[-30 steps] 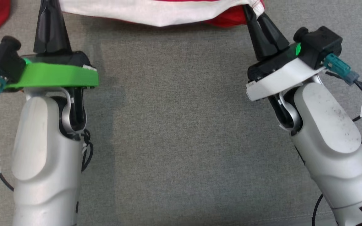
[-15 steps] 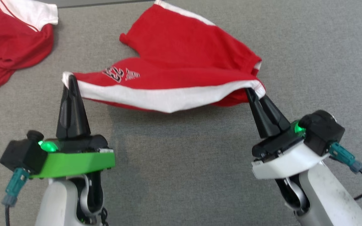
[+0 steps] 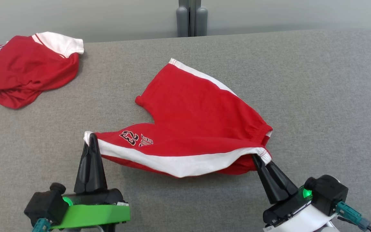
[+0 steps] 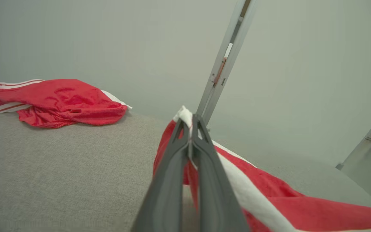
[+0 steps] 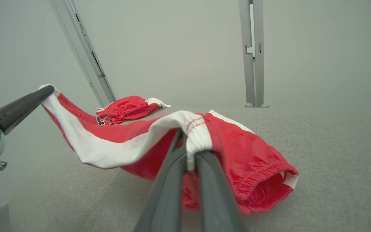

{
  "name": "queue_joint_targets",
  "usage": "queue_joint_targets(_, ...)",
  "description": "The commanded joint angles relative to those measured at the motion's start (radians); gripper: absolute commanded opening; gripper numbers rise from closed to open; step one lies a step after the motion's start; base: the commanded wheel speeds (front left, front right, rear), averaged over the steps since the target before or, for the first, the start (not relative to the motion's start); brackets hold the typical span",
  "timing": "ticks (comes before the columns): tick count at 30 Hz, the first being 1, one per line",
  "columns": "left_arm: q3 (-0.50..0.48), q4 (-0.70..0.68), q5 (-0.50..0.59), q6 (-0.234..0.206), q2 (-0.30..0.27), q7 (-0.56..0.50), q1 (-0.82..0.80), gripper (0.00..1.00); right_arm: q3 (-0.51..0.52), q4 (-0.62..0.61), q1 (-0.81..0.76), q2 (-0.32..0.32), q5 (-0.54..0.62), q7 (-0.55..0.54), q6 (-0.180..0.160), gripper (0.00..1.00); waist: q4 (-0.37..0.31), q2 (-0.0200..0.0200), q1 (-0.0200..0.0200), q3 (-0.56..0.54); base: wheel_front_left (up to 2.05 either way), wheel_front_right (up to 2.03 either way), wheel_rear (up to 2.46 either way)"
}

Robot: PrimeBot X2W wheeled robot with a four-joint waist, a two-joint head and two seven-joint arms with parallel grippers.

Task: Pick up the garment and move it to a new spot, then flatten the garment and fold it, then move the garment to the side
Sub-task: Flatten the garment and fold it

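Observation:
The garment (image 3: 198, 119) is a pair of red shorts with white side stripes and a printed number, lying partly on the grey table with its near edge lifted. My left gripper (image 3: 90, 138) is shut on the leg-hem corner at the left, seen close up in the left wrist view as the garment (image 4: 269, 193) trailing from the left gripper (image 4: 190, 120). My right gripper (image 3: 255, 158) is shut on the waistband corner at the right; in the right wrist view the garment (image 5: 243, 151) hangs from the right gripper (image 5: 190, 141). The white stripe sags between the two grips.
A second red and white garment (image 3: 27, 71) lies bunched at the table's far left corner. A grey post (image 3: 192, 17) stands behind the table's far edge (image 3: 269, 32). Open grey table surface (image 3: 333, 96) spreads to the right of the shorts.
The head camera has tilted up, so the whole scene slid down the picture and more of the table shows. Both grippers keep their hold on the shorts.

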State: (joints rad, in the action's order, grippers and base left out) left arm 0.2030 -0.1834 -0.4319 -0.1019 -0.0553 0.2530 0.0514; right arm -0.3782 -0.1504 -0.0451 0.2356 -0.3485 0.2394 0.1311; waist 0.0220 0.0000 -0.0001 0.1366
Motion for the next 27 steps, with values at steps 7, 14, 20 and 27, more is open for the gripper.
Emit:
queue_joint_targets(7,-0.012,0.171,0.012,0.02,-0.017,0.004,-0.156,0.0,0.0,0.147,0.076,-0.058,-0.041,0.021,0.0,0.0,-0.035,0.0,0.0001,0.066,0.0,0.0,0.0)
queue_joint_targets(14,0.005,0.407,0.039,0.05,-0.028,-0.011,-0.398,0.0,0.063,0.28,0.193,-0.134,-0.069,0.026,0.0,0.0,-0.093,0.0,0.0001,0.166,0.0,0.0,0.0)
queue_joint_targets(20,0.022,0.636,0.066,0.065,-0.031,-0.009,-0.614,0.0,0.075,0.355,0.289,-0.177,-0.067,0.026,0.0,0.0,-0.154,0.0,0.0001,0.24,0.0,0.0,0.0)
queue_joint_targets(27,0.047,0.847,0.107,0.082,-0.035,0.003,-0.818,0.0,0.069,0.354,0.341,-0.185,-0.108,0.026,0.0,0.0,-0.22,0.0,0.0001,0.296,0.0,0.0,0.0)
